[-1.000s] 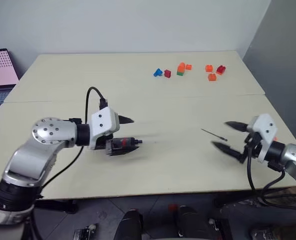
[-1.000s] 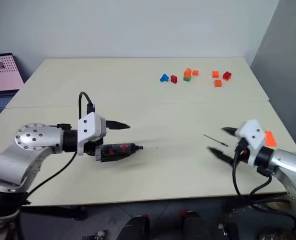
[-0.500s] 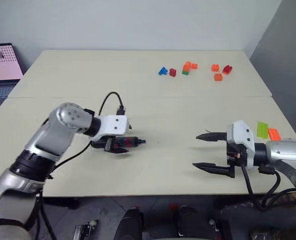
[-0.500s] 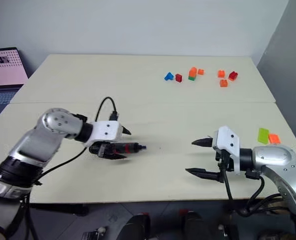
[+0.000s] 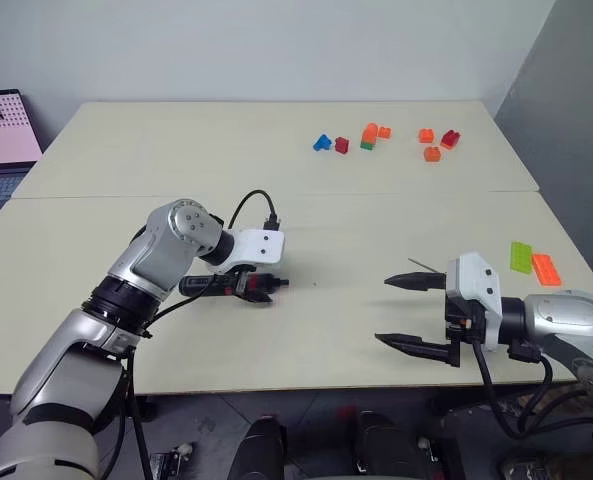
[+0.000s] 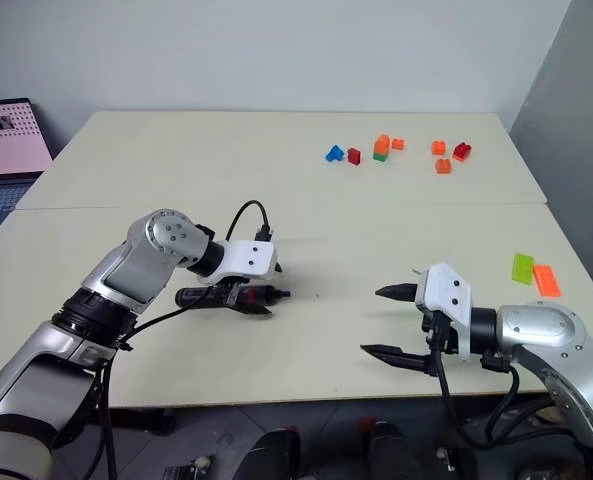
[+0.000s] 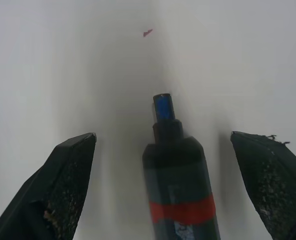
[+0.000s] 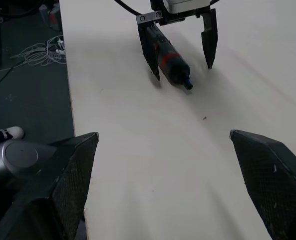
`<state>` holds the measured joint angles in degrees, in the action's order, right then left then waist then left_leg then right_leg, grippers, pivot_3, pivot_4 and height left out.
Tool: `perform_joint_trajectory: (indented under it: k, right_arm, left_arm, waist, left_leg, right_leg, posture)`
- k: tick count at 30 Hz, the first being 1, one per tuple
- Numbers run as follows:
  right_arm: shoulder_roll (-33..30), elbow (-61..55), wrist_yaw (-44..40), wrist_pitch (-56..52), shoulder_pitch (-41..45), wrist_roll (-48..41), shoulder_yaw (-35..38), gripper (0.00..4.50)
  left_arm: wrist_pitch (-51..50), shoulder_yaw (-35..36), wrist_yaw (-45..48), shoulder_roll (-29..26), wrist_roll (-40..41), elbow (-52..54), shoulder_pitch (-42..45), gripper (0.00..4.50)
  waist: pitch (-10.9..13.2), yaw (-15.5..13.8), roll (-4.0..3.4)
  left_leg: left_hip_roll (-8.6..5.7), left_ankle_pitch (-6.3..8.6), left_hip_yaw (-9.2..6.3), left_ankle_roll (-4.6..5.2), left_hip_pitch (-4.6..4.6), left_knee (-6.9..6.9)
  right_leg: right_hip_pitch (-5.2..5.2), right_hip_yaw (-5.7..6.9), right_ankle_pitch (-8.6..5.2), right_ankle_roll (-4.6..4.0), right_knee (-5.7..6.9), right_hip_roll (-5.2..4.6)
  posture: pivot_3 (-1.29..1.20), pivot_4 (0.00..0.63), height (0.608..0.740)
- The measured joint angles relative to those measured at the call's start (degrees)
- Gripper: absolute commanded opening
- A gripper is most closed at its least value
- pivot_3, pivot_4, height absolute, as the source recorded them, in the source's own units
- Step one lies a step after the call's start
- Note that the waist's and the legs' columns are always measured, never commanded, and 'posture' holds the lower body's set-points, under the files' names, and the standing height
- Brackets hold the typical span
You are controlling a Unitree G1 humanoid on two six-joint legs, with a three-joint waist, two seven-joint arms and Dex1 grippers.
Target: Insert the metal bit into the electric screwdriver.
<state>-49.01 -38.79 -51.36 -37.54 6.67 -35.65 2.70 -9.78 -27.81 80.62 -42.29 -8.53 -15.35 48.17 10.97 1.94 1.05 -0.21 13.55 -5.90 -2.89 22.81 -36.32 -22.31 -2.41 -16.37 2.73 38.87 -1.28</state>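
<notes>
Left wrist view: left gripper (image 7: 162, 190) spread wide astride electric screwdriver (image 7: 180, 185), unclamped; centring advised before closure. Right gripper (image 5: 408, 312) spread, empty, near table front edge (image 5: 306, 378).

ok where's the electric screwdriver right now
The electric screwdriver lies on the table, left of centre in the head views, between the open jaws of the left gripper, tip pointing toward the right gripper.

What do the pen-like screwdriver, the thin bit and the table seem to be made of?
The electric screwdriver looks like dark matte plastic or coated metal, with a red band and a bluish tip; the look doesn't settle which. The metal bit shows as a hair-thin grey line, likely steel. The table has a smooth, pale cream surface, probably laminate.
</notes>
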Motion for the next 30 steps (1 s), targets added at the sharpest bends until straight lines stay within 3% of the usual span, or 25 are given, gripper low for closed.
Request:
perform_joint_trajectory:
  k: [13, 14, 24, 26, 30]
  right_arm:
    - [0.03, -1.05, 0.53, -0.57, -0.46, -1.07, -0.14, 4.44]
    - [0.03, -1.05, 0.58, -0.57, -0.46, -1.07, -0.22, 4.5]
    - [0.03, -1.43, 1.09, -0.56, -0.5, -1.06, -0.58, 4.5]
    - [0.03, -1.45, 1.24, -0.56, -0.51, -1.06, -0.58, 4.5]
    - [0.02, -1.53, 1.38, -0.55, -0.62, -1.06, -0.58, 4.5]
  left_arm:
    - [5.38, -1.4, 2.31, 1.73, -4.91, -5.79, 2.16, 4.5]
    - [5.39, -1.53, 2.35, 2.03, -5.07, -5.84, 2.16, 4.13]
    - [5.34, -1.54, 2.57, 3.88, -6.36, -6.83, 2.24, 1.95]
    - [5.74, -1.56, 2.55, 3.97, -6.56, -6.97, 2.24, 1.68]
    - [6.53, -1.61, 2.38, 3.99, -7.32, -7.02, 2.22, 1.67]
  waist:
    - [0.0, -0.13, 0.0]
    - [0.0, -0.13, 0.01]
    - [0.0, -0.13, 0.0]
    - [0.0, -0.13, 0.0]
    - [0.0, -0.06, 0.0]
  left_leg:
    - [-0.02, 0.0, -0.06, 0.0, 0.06, -0.12]
    - [-0.02, 0.0, -0.06, 0.0, 0.06, -0.14]
    - [-0.02, 0.0, -0.1, 0.0, 0.04, -0.3]
    - [-0.02, 0.0, -0.11, 0.0, 0.03, -0.37]
    - [-0.01, 0.0, -0.12, 0.0, 0.02, -0.51]
  right_leg:
    - [0.02, 0.04, 0.0, 0.0, 0.01, 0.0]
    - [0.02, 0.04, 0.0, 0.01, 0.01, 0.0]
    - [0.07, 0.06, 0.01, 0.02, 0.09, 0.0]
    - [0.09, 0.06, 0.03, 0.06, 0.12, 0.0]
    - [0.15, 0.05, 0.08, 0.12, 0.14, 0.02]
  posture:
    - [0.0, 0.15, 0.74]
    - [0.0, 0.15, 0.74]
    - [0.0, 0.15, 0.74]
    - [0.0, 0.15, 0.74]
    - [0.0, 0.15, 0.74]
